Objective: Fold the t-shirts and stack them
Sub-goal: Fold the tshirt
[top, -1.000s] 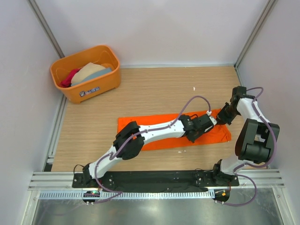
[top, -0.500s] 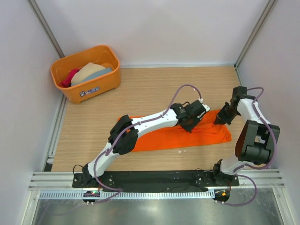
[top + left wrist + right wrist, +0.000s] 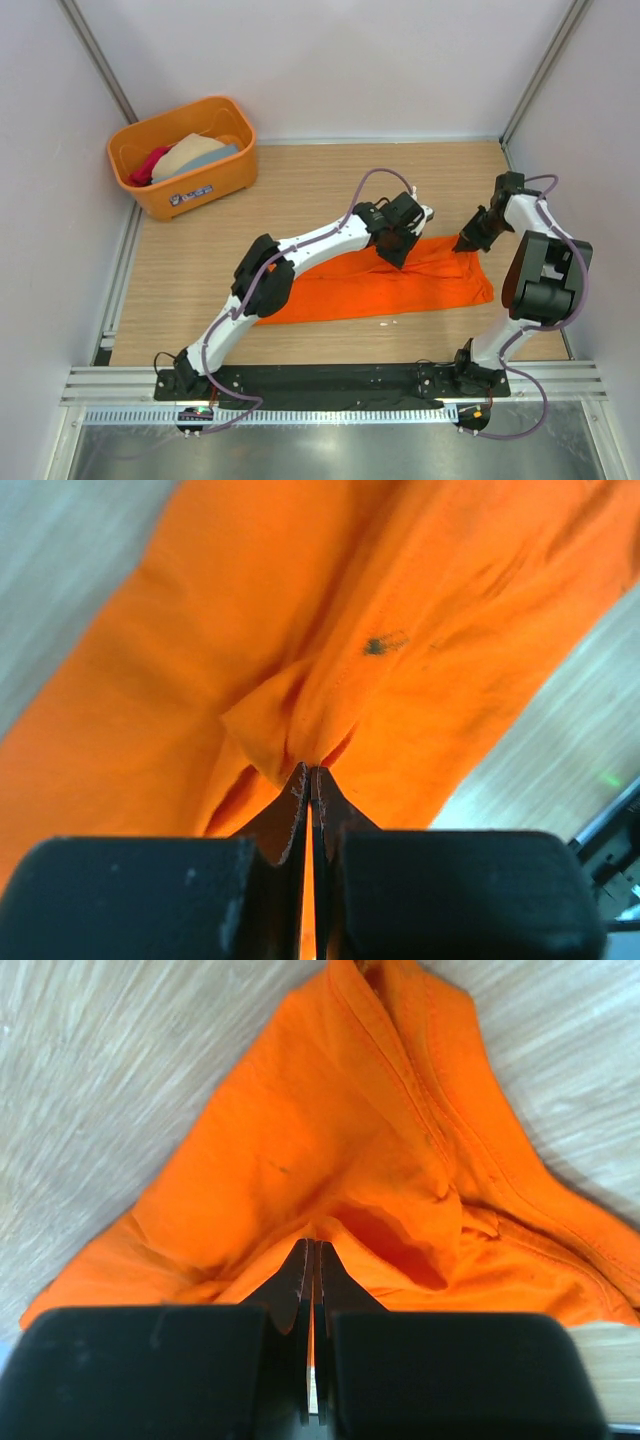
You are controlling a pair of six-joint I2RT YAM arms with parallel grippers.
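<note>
While I look through the top camera, the orange t-shirt lies on the tabletop. It stretches from about the middle toward the right edge, and it is closer to the near edge than to the far one. The left tool is closed on a fold of this cloth at its far side. In the left wrist view I see the two fingers meeting with a small peak of orange fabric pinched between them (a dark mark shows on the cloth just beyond). The right tool is closed as well, gripping the far right corner of the same shirt, where the stitched hem bunches. In the far left corner stands the orange tub, with the beige t-shirt, the crimson-pink t-shirt and the grey-blue t-shirt heaped inside.
</note>
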